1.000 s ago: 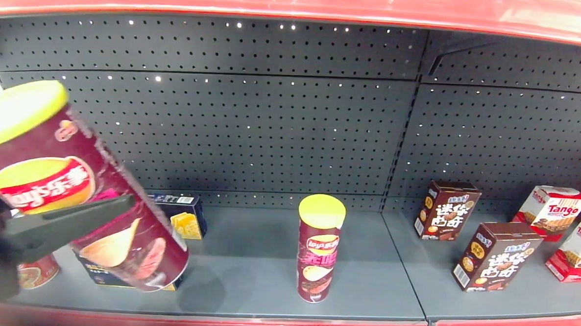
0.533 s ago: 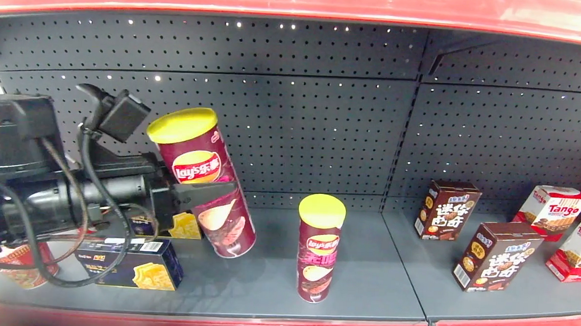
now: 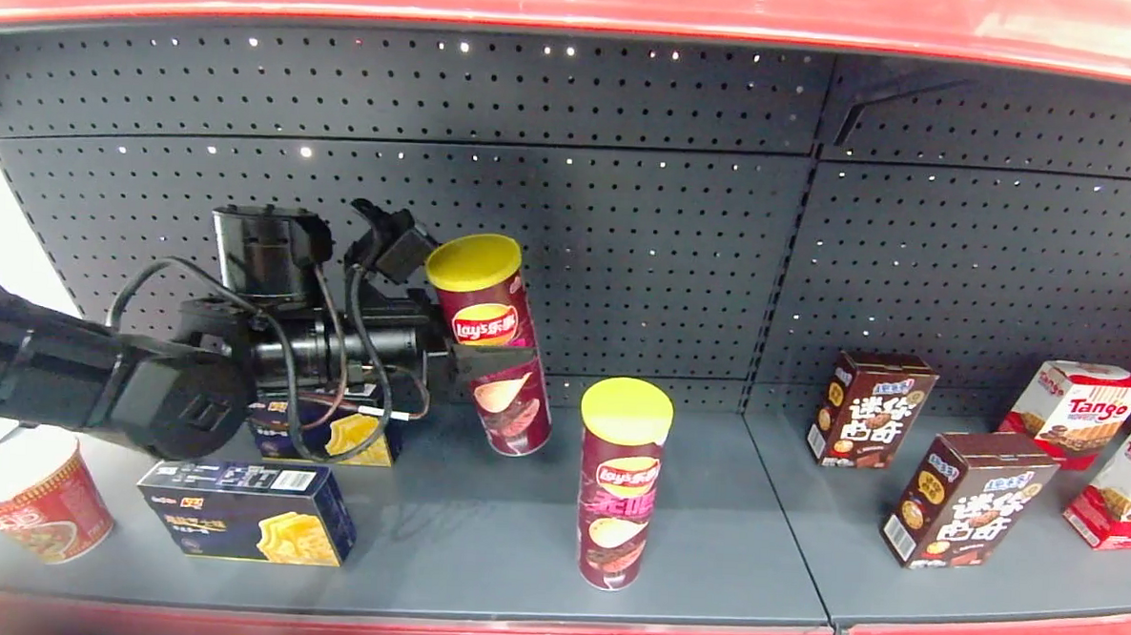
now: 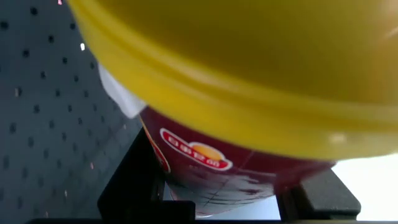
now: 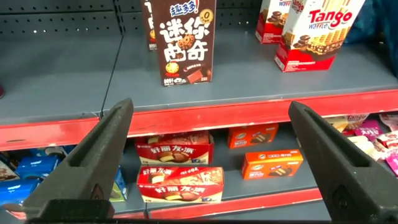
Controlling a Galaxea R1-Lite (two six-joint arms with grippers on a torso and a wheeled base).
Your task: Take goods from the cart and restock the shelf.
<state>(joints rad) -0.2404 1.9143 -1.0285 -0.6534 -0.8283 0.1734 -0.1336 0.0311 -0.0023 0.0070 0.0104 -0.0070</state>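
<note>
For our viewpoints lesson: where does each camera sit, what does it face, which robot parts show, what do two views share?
Head view: on the head, facing down at the shelf; left arm and left gripper show.
Left wrist view: on that wrist, facing the held chips can; its fingers show.
Right wrist view: on that wrist, facing a brown biscuit box; open right gripper shows.
Shared: head and left wrist show the can.

You have a glossy printed chip can (image 3: 502,405) with a smooth yellow plastic lid (image 3: 473,261), a matt black left claw (image 3: 495,357), a matt grey metal shelf (image 3: 479,543) and glossy cardboard boxes (image 3: 963,497).
</note>
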